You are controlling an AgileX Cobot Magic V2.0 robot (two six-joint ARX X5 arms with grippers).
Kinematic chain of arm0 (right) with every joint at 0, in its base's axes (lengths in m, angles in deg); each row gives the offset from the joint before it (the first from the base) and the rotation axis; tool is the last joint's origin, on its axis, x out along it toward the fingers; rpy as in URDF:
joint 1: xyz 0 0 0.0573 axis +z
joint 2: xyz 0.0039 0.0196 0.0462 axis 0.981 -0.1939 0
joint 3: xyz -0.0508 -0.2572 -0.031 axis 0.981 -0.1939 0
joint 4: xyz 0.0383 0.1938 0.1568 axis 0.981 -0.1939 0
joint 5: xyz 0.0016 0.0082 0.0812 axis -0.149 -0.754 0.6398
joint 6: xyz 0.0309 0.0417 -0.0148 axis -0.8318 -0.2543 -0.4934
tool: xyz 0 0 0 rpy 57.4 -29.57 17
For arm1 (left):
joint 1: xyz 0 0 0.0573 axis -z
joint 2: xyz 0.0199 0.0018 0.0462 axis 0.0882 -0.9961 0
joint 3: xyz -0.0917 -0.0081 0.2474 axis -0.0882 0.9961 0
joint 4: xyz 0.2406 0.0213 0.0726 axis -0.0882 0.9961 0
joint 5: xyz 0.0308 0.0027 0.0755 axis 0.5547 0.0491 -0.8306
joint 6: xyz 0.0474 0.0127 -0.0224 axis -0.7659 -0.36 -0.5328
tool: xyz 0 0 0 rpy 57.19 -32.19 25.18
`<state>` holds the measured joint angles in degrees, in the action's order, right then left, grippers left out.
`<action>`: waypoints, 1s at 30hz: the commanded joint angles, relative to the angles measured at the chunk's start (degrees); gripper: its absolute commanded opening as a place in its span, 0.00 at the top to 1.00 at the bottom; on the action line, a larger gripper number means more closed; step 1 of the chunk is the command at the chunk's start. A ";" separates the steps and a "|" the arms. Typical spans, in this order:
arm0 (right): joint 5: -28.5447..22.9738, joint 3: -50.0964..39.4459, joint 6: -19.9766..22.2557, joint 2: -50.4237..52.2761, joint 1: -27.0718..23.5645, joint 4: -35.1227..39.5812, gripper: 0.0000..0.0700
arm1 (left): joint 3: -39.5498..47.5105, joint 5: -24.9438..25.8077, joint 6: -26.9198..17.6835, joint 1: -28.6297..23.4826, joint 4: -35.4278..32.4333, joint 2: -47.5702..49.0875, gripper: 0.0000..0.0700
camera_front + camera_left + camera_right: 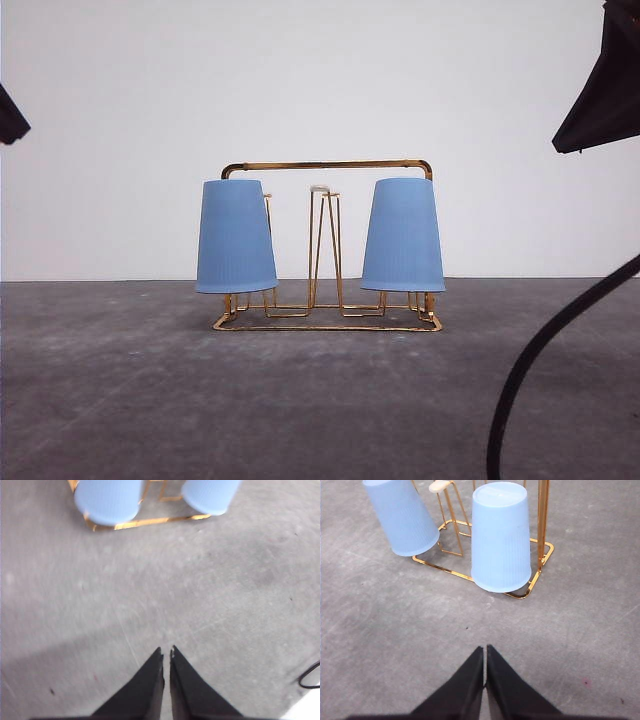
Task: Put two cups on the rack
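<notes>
Two light blue ribbed cups hang upside down on the gold wire rack point(327, 166) in the middle of the table: one cup point(235, 236) on the left prongs, the other cup point(403, 235) on the right prongs. A bare white-tipped prong point(321, 190) stands between them. In the right wrist view the rack point(445, 570) and both cups point(501, 536) point(401, 516) lie ahead of my right gripper point(485, 652), which is shut and holds nothing. My left gripper point(166, 653) is shut over bare table, well back from the rack point(145, 523) and cups point(107, 500) point(210, 494).
The grey table point(120, 400) stretches all around the rack. A black cable point(545, 345) curves across the front right. Dark arm parts point(608, 85) show at the upper right and upper left point(10, 118) corners. A white wall point(100, 150) stands behind the table.
</notes>
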<state>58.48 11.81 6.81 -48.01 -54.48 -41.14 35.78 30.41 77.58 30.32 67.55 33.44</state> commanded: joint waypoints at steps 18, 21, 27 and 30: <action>0.13 0.26 -0.24 -0.18 0.33 0.59 0.99 | 11.88 -0.36 -5.71 -7.07 -13.50 12.04 1.00; 0.13 0.26 -0.24 -0.18 0.33 0.61 0.99 | 18.80 -0.44 -7.68 -12.59 -18.87 19.86 1.00; 0.13 0.26 -0.24 -0.18 0.33 0.61 0.99 | 26.90 -4.01 -9.99 -23.09 -20.06 30.76 1.00; 0.13 0.26 -0.24 -0.18 0.33 0.61 0.99 | 29.32 -5.09 -10.00 -26.11 -20.68 32.24 1.00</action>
<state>58.64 11.81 6.81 -48.01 -54.49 -41.14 64.68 25.59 68.73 4.49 47.87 65.49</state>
